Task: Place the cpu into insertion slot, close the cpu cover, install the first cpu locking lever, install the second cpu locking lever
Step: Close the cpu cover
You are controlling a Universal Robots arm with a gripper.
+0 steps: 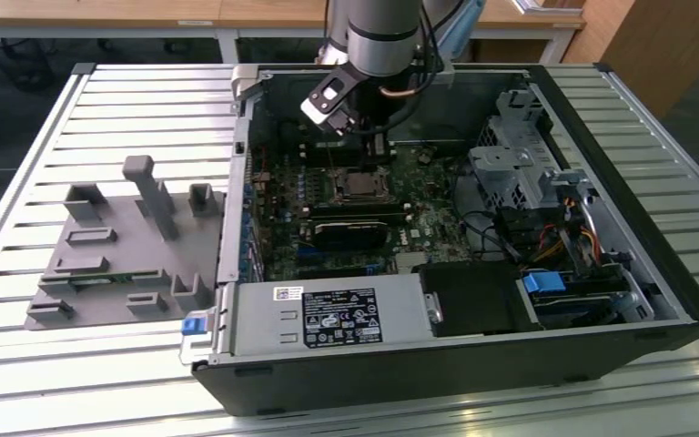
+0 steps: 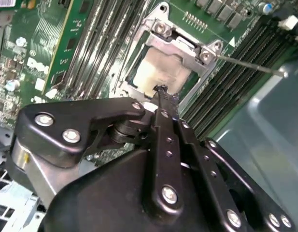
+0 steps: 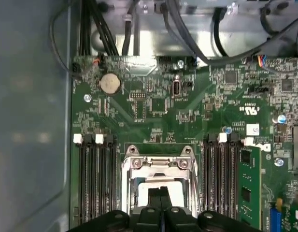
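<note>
Fingers [image 3: 155,197] pressed together with nothing seen between them, tips over the cpu [image 2: 156,72]. The cpu sits in the insertion slot [image 1: 359,187] with the cpu cover [image 2: 180,46] lying down around it. A thin locking lever [image 2: 250,65] juts out across the memory slots [image 2: 223,94].

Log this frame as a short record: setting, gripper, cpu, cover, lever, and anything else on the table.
setting: open computer case lying on a slatted table
gripper: gripper with fingers together, tips just over the socket
cpu: cpu sits in the insertion slot
cover: cpu cover looks lowered, with the chip's metal top showing through its window
lever: thin lever rod sticks out past the socket corner; cannot tell whether it is latched
other: grey fixture beside the case, at the exterior view's left
</note>
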